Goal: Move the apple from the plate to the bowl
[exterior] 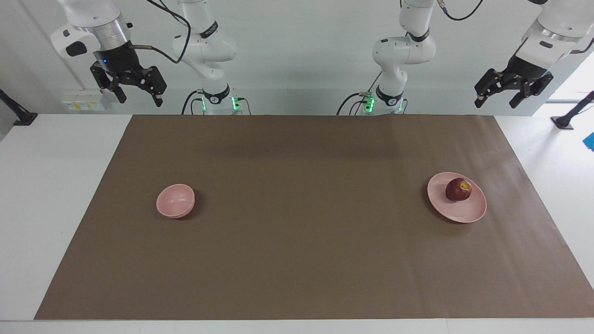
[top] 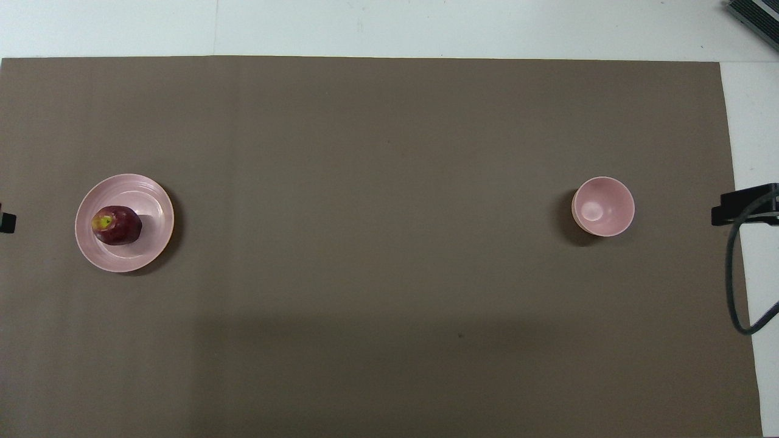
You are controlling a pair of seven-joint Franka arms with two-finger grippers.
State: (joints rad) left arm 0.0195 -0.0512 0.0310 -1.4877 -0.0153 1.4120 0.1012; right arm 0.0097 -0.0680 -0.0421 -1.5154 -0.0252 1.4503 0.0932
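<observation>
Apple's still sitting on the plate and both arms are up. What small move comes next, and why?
Probably bring the left tool down over the apple. The apple lies on the plate at the left arm's end of the table, the bowl is empty at the right arm's end, and both tools hang open above the robots' edge of the table; the right tool waits.

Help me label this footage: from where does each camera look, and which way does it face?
Facing view: high across the table, facing both arms; open left gripper and open right gripper hang raised.
Overhead view: above the robots' end, looking steeply down; no gripper visible.
Shared: dark red apple on wide pink plate, small deep pink bowl, brown mat.
</observation>
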